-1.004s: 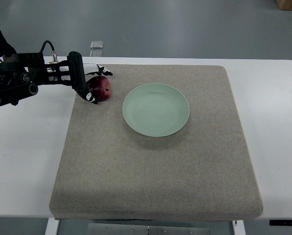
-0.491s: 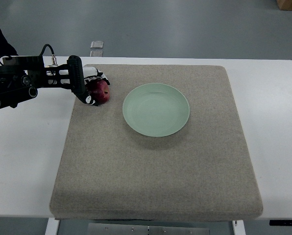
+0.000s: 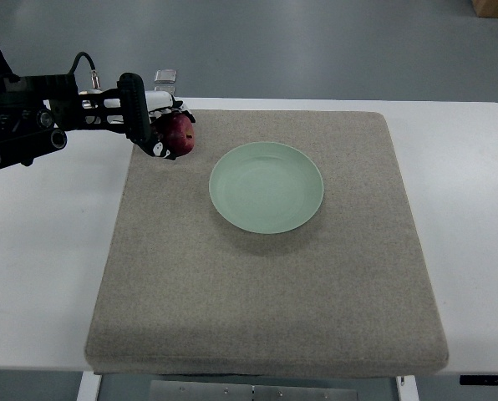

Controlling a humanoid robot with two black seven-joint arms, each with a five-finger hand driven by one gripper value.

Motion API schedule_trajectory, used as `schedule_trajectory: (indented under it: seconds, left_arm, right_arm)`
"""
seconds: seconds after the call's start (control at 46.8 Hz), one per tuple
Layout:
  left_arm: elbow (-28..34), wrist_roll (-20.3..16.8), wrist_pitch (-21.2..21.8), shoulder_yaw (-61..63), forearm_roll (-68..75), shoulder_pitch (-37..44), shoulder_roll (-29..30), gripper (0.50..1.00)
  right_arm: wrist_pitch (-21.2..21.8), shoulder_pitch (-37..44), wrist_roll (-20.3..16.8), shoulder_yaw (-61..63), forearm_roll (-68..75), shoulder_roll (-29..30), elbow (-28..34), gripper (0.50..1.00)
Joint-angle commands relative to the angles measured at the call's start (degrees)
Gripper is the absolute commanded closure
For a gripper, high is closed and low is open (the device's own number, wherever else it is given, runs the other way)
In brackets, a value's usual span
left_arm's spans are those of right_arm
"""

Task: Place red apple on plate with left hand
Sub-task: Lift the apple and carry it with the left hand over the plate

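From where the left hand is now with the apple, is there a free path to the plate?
Probably yes. The left hand grips the red apple, and only bare grey mat lies between it and the empty plate.

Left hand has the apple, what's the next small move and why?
Probably carry it rightward toward the plate. The left hand is closed on the red apple at the mat's far-left corner, and the plate sits empty to its right.

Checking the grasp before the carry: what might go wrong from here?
The left hand grips the red apple from two sides only, so it may slip out on the way. The plate is shallow: dropped from height, the round apple may roll off onto the grey mat.
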Motion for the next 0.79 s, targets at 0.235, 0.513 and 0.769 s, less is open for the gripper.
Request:
schedule_trajectory:
  seconds: [0.235,0.513,0.769]
  left_arm:
    - [-1.2,-0.6,-0.3,0.0,-0.1,-5.7,-5.9,1.0]
    - [-1.4,-1.0,-0.5,0.3,0.1,-7.4,-13.8,1.0]
    - [-1.5,-1.0,-0.6,0.8,0.9,-6.6,-16.8,1.0]
  right_arm:
    - [0.0,0.0,0.0,0.0,0.0,0.0,0.0,0.57]
    - [0.0,0.0,0.0,0.0,0.0,0.0,0.0,0.57]
    - [0.0,0.0,0.0,0.0,0.0,0.0,0.0,0.57]
